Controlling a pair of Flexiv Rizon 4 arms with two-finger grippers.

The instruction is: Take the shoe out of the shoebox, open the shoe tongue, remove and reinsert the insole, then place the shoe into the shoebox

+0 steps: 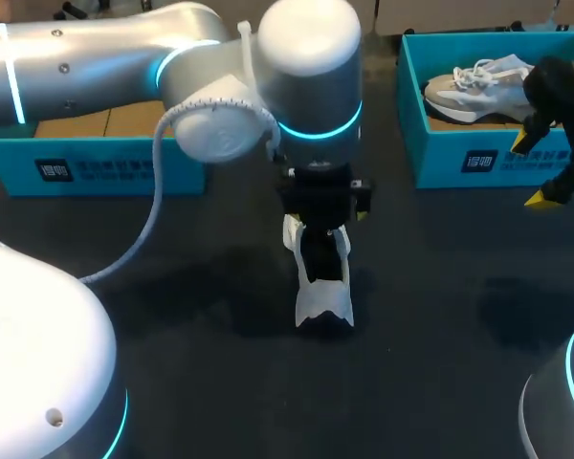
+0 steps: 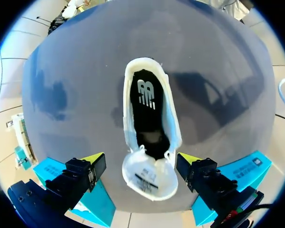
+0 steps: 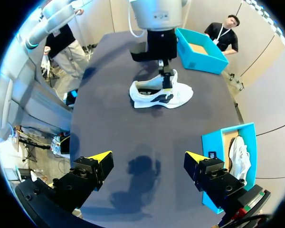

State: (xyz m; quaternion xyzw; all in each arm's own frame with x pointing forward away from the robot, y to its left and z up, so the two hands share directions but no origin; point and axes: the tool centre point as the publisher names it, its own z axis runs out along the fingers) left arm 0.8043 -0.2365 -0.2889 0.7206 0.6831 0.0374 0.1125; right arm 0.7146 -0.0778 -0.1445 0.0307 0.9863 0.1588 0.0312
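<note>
A white shoe (image 1: 321, 282) with a black insole (image 2: 145, 109) stands on the dark table's middle, toe toward the far edge. Its tongue (image 2: 149, 176) is folded out over the front. My left gripper (image 2: 141, 159) hangs open just above it, one yellow-tipped finger on each side of the tongue, neither touching. From the right wrist view the same shoe (image 3: 161, 92) lies well ahead under the left arm. My right gripper (image 1: 529, 172) is open and empty in front of the right shoebox (image 1: 459, 158); the wrist view shows the right gripper (image 3: 147, 156) over bare table.
A second white shoe (image 1: 474, 86) lies in the teal right shoebox (image 3: 217, 147), beside my right gripper. A teal left shoebox (image 1: 105, 167) stands at the back left, partly behind my left arm, and shows as the far box (image 3: 199, 52).
</note>
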